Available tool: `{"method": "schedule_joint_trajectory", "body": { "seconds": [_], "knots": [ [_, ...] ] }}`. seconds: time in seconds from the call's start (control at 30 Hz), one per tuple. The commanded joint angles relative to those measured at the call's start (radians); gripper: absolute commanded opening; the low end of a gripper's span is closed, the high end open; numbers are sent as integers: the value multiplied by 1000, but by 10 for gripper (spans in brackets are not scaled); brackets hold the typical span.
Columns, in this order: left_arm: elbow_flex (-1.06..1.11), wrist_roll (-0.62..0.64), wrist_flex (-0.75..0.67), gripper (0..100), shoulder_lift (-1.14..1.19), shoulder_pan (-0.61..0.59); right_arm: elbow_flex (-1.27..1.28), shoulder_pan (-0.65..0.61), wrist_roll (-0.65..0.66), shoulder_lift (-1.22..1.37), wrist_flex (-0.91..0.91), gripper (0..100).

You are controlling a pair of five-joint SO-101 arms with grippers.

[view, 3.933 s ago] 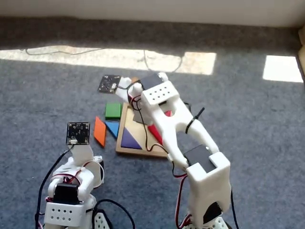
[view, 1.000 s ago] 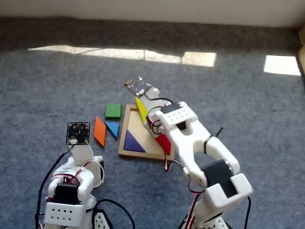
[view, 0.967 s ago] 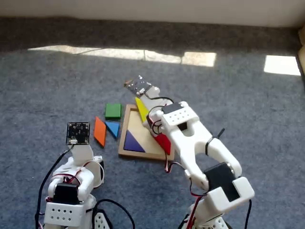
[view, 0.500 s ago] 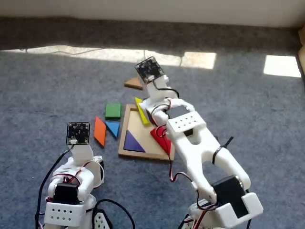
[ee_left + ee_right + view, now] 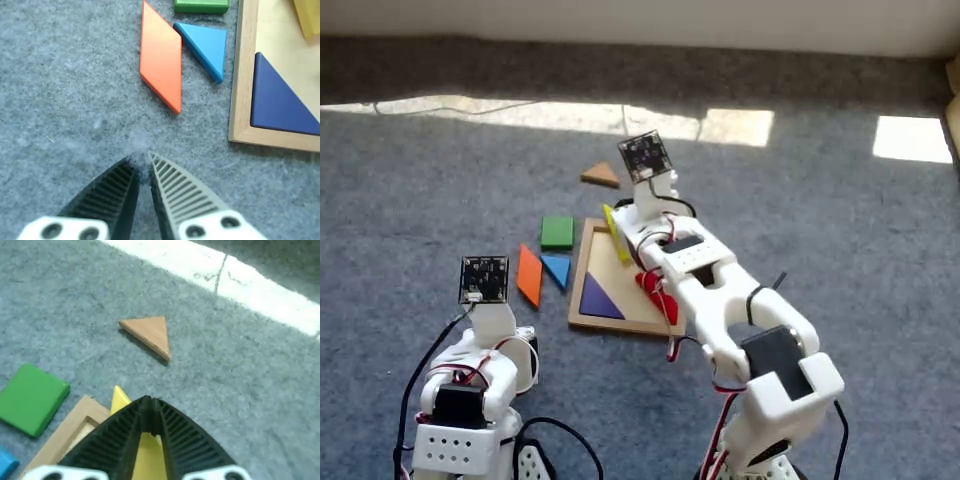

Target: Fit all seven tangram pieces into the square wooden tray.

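Observation:
The square wooden tray (image 5: 582, 262) lies on the carpet with a dark blue triangle (image 5: 597, 297) and a red piece (image 5: 656, 291) in it. My right gripper (image 5: 625, 232) is shut on nothing, just above the yellow piece (image 5: 616, 236), which stands tilted over the tray's far left corner; it also peeks past the fingertips (image 5: 120, 396). A brown triangle (image 5: 150, 332) lies on the carpet beyond. A green square (image 5: 557, 232), an orange parallelogram (image 5: 528, 275) and a light blue triangle (image 5: 557, 268) lie left of the tray. My left gripper (image 5: 142, 162) is shut on nothing, hovering near the parallelogram (image 5: 161, 55).
Grey carpet lies all around, with a sunlit strip (image 5: 540, 112) and a thin cable (image 5: 220, 267) at the far side. The right arm's body (image 5: 720, 290) hangs over the tray's right part. The left arm's base (image 5: 470, 400) stands at the near left.
The right arm has drawn back while the yellow piece has stayed at the tray's far left corner; its wrist camera has shifted slightly right. The left arm has kept still.

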Motion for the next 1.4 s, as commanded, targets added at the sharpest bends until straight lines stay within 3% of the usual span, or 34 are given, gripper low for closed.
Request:
{"method": "schedule_joint_trajectory", "body": {
  "seconds": [0.0,0.57,1.03,1.2,1.37],
  "knots": [
    [21,-3,5,5,-35,-2,-18,16,-8,5,-45,17],
    [21,-3,5,5,-35,-2,-5,-22,-2,19,-53,17],
    [21,-3,5,5,-35,-2,2,-21,2,12,99,17],
    [21,-3,5,5,-35,-2,21,-21,132,-150,99,17],
    [21,-3,5,5,-35,-2,185,-30,141,-338,104,17]
  ]
}}
